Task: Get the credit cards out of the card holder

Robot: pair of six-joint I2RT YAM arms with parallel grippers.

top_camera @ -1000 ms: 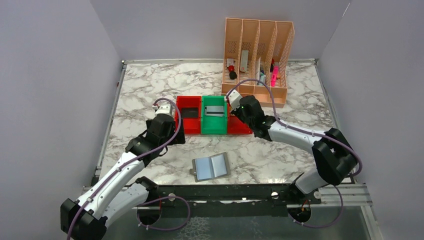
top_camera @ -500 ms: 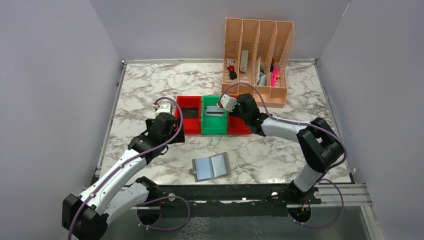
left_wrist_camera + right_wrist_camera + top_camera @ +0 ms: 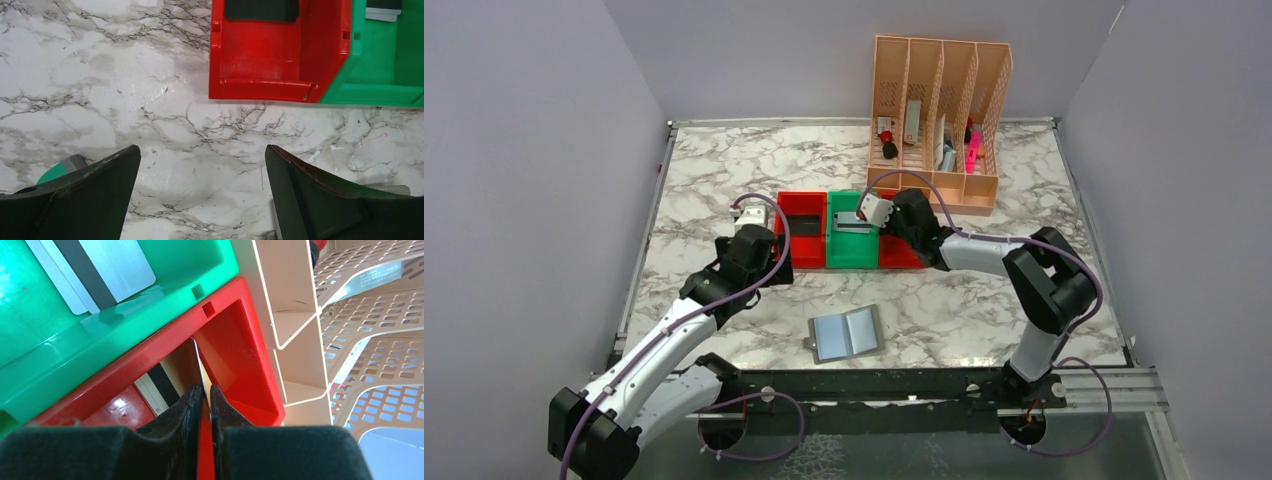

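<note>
Now | several credit cards [image 3: 850, 224]: black card [image 3: 261, 10] in left red plastic bin [image 3: 260, 65], 2 silver-grey cards [image 3: 125, 265] in green bin [image 3: 50, 365], gold-tan card [image 3: 185, 365] between barely parted jaws of right gripper [image 3: 206, 388], grip unclear | 1 grey folding card holder [image 3: 846, 335] open on marble table [image 3: 724, 170] | left gripper [image 3: 202, 150] wide open, empty

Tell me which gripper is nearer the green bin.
Right. The right gripper hangs over the red bin just right of the green bin; the left gripper is by the other red bin, over the table.
</note>
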